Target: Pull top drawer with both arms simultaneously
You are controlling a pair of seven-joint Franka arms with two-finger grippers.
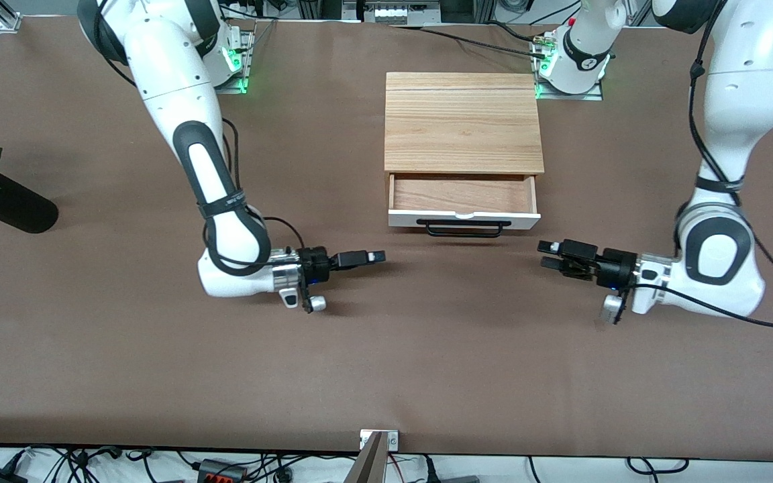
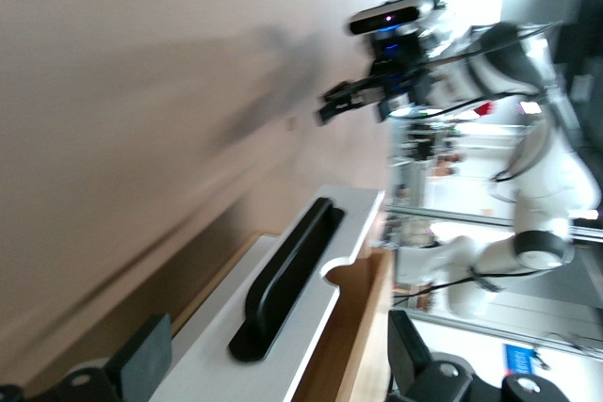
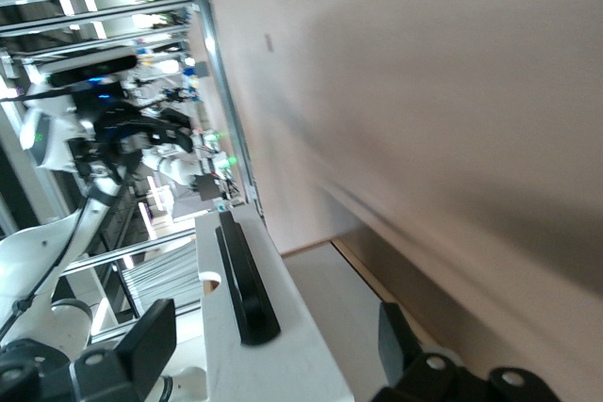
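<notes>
The top drawer (image 1: 464, 216) stands pulled partway out of the wood-grain cabinet (image 1: 464, 124), and its brown inside (image 1: 461, 193) shows. A long black bar handle (image 1: 464, 230) runs along its white front panel. My right gripper (image 1: 374, 257) hangs open and empty well above the bare table, clear of the handle's tip at the right arm's end. My left gripper (image 1: 546, 255) hangs open and empty the same way off the other tip. The left wrist view shows the handle (image 2: 287, 275) ahead of the left gripper (image 2: 278, 364). The right wrist view shows the handle (image 3: 247, 281) ahead of the right gripper (image 3: 273, 345).
A black vase (image 1: 7, 204) with a red flower lies at the right arm's end of the table. Brown tabletop (image 1: 386, 362) stretches from the grippers toward the front camera. Cables hang along the table's front edge (image 1: 380, 448).
</notes>
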